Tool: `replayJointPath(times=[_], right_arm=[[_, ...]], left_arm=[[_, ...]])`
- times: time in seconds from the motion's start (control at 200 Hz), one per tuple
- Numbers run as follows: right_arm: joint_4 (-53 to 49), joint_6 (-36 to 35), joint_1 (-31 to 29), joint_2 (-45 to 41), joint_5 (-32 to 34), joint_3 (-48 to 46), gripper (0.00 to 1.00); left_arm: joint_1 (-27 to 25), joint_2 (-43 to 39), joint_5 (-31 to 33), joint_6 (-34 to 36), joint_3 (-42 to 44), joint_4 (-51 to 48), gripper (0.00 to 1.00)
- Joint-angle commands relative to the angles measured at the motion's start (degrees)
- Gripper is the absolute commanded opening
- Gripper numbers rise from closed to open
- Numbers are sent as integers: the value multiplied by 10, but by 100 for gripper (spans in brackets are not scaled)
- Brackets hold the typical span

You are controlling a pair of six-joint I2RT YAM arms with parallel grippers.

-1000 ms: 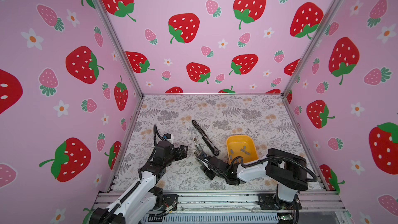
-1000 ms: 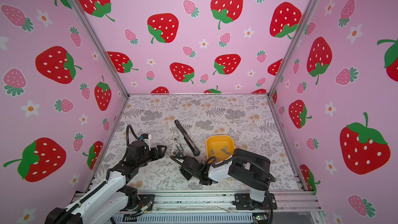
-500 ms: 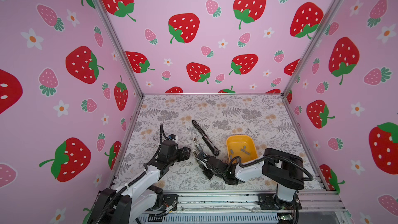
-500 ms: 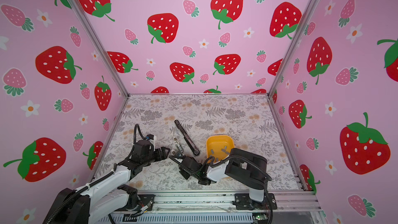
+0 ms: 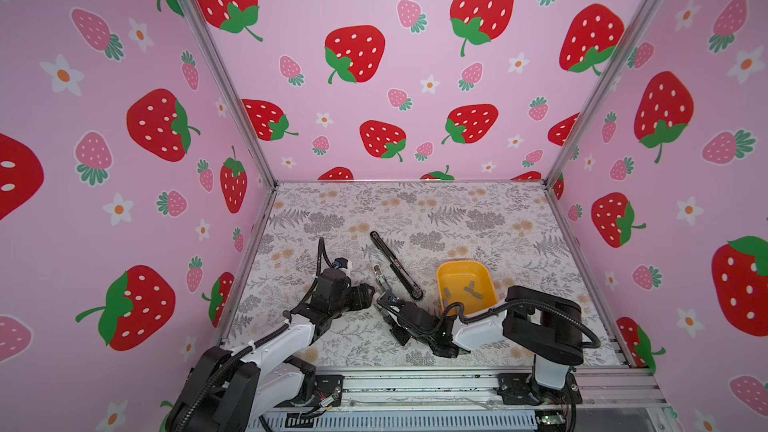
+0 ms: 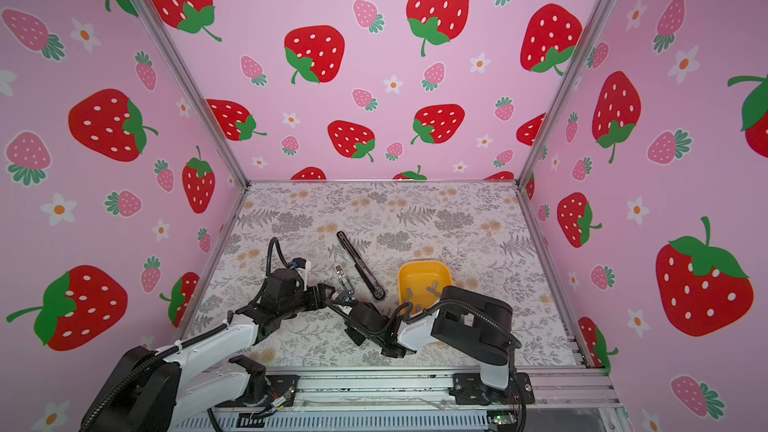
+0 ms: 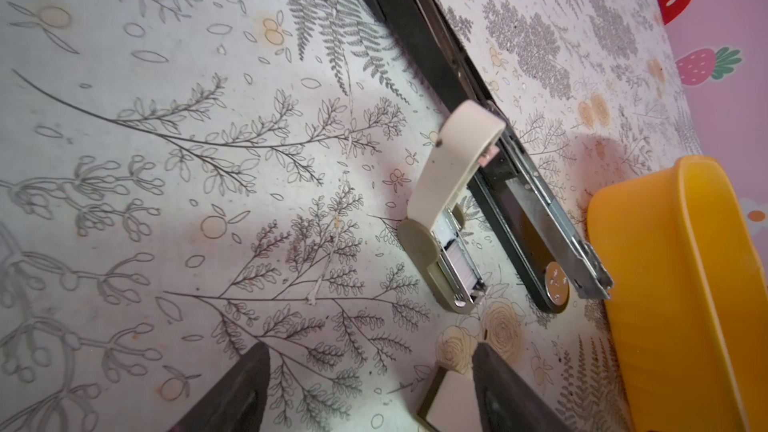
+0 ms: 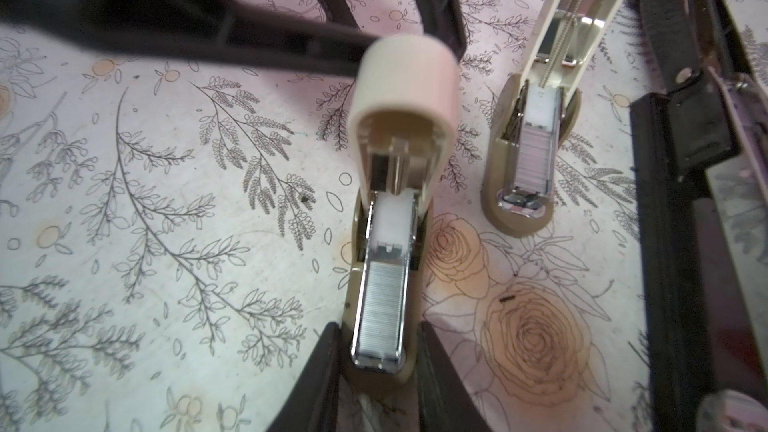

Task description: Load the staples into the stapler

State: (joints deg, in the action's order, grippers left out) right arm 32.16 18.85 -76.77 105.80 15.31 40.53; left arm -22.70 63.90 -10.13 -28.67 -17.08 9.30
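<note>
The black stapler (image 5: 395, 261) (image 6: 360, 264) lies aslant mid-table, also seen in the left wrist view (image 7: 419, 31) and the right wrist view (image 8: 681, 218). Loose grey staples (image 5: 471, 290) (image 6: 432, 288) lie in the yellow bin (image 5: 488, 280). My right gripper (image 8: 378, 342) (image 5: 387, 303) is shut on the base of a stubby white-topped object (image 8: 399, 89), whose lid stands up over a strip of staples (image 8: 381, 305) in its channel. My left gripper (image 7: 370, 351) (image 5: 369, 295) is open beside that lid, its fingers (image 7: 237, 392) wide apart.
A second stubby white-topped object (image 7: 449, 184) (image 8: 536, 147) (image 5: 380, 278) lies open between the grippers and the black stapler. The yellow bin (image 6: 424, 265) (image 7: 685, 284) stands to the right. Pink walls close in the table on three sides.
My left gripper has moved right, up to the white-topped object that the right gripper holds. The right arm has stayed in place.
</note>
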Motion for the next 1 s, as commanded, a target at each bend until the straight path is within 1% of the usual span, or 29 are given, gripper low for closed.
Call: replayJointPath(times=[0.0, 0.115, 0.135, 0.195, 0.33, 0.525, 0.69, 0.89, 0.995], right_arm=[[-56, 7, -1, 35, -2, -3, 26], [-52, 11, -1, 37, -1, -3, 26], [-52, 11, -1, 37, -1, -4, 26], [-51, 12, -1, 38, 2, -4, 26], [-50, 11, 0, 37, 4, -5, 26], [-47, 11, 0, 30, 9, -1, 27], [-48, 10, 0, 9, 14, 0, 33], [-54, 4, 0, -38, 19, -5, 47], [-64, -4, 0, -70, 16, -9, 49]], left_arm=[[-24, 5, 3, 10, -8, 17, 77], [-48, -7, 19, 11, 1, 8, 77], [-51, -10, 38, 12, 5, 6, 77], [-59, -20, 53, 9, 16, 8, 77], [-70, -37, 55, -1, 32, 21, 77], [-95, -42, 62, 5, 35, 22, 75], [-107, -47, 75, 2, 46, 33, 74], [-111, -50, 84, -5, 56, 44, 73], [-112, -52, 85, -5, 57, 44, 72]])
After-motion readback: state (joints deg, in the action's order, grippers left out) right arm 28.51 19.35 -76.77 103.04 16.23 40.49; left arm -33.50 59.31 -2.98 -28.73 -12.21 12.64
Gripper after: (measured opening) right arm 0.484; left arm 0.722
